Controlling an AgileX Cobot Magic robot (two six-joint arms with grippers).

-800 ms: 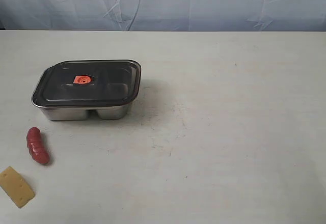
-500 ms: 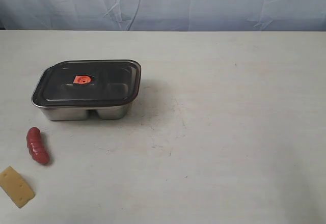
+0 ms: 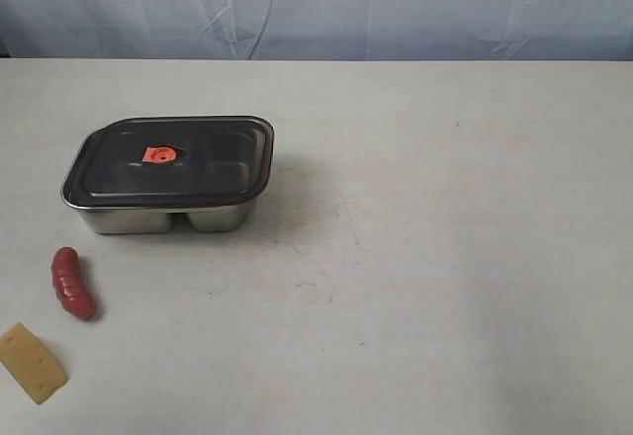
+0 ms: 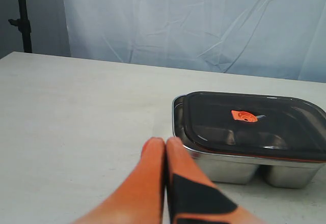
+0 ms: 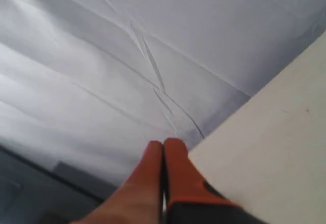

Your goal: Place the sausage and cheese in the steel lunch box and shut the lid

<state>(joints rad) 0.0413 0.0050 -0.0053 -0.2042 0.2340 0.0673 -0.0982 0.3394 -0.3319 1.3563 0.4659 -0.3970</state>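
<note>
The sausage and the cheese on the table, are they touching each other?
Apart. The exterior view shows a strip of bare table between the sausage and the cheese.

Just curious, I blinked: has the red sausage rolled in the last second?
No. The sausage lies the same way, just as far from the lunch box.

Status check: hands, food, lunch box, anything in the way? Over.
Both shut, empty: left hand, right hand. On table: sausage, cheese, both outside steel lunch box. In the way: lid, seated on box.
</note>
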